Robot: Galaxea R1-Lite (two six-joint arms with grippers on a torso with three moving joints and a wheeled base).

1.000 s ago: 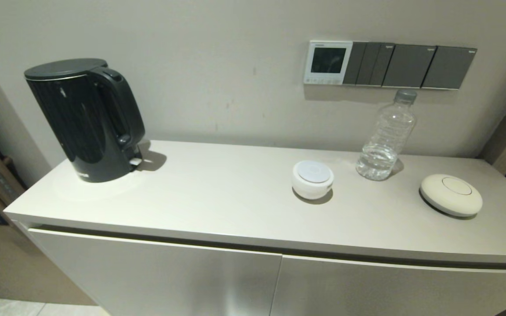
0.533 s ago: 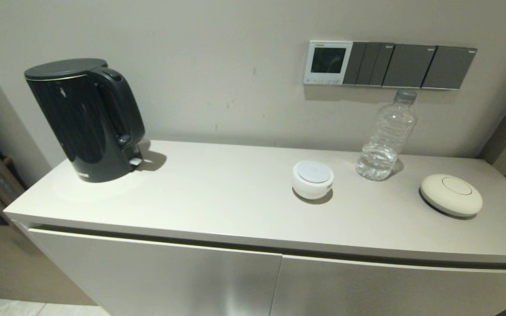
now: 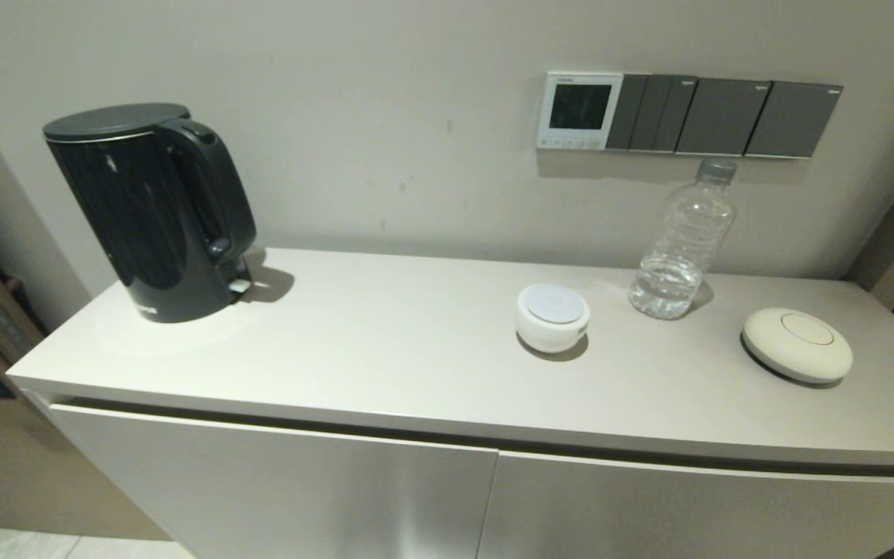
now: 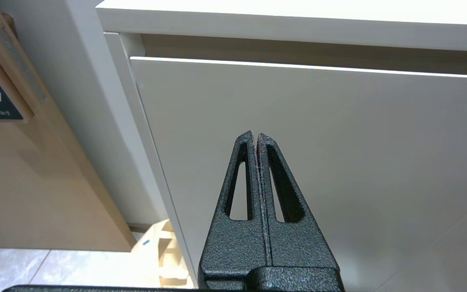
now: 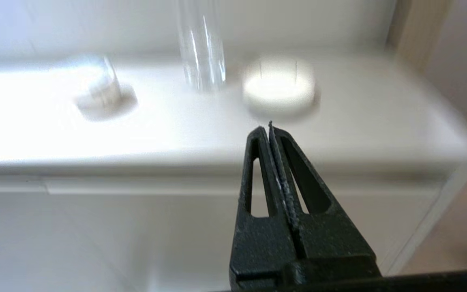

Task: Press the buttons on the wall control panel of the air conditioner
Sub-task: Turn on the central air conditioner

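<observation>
The air conditioner's wall control panel (image 3: pixel 580 109) is a small white-framed square with a dark screen, on the wall above the counter, left of the dark grey switch plates (image 3: pixel 726 117). Its row of tiny pale buttons (image 3: pixel 571 143) runs along its lower edge. Neither gripper shows in the head view. My left gripper (image 4: pixel 255 134) is shut and empty, low in front of the cabinet door. My right gripper (image 5: pixel 266 128) is shut and empty, above and in front of the counter's front edge, facing the flat cream disc (image 5: pixel 279 87).
On the counter (image 3: pixel 385 349) stand a black kettle (image 3: pixel 154 211) at the left, a small white round device (image 3: pixel 552 316), a clear water bottle (image 3: pixel 684 242) under the switch plates, and a flat cream disc (image 3: pixel 797 344) at the right. Cabinet doors (image 4: pixel 318 162) sit below.
</observation>
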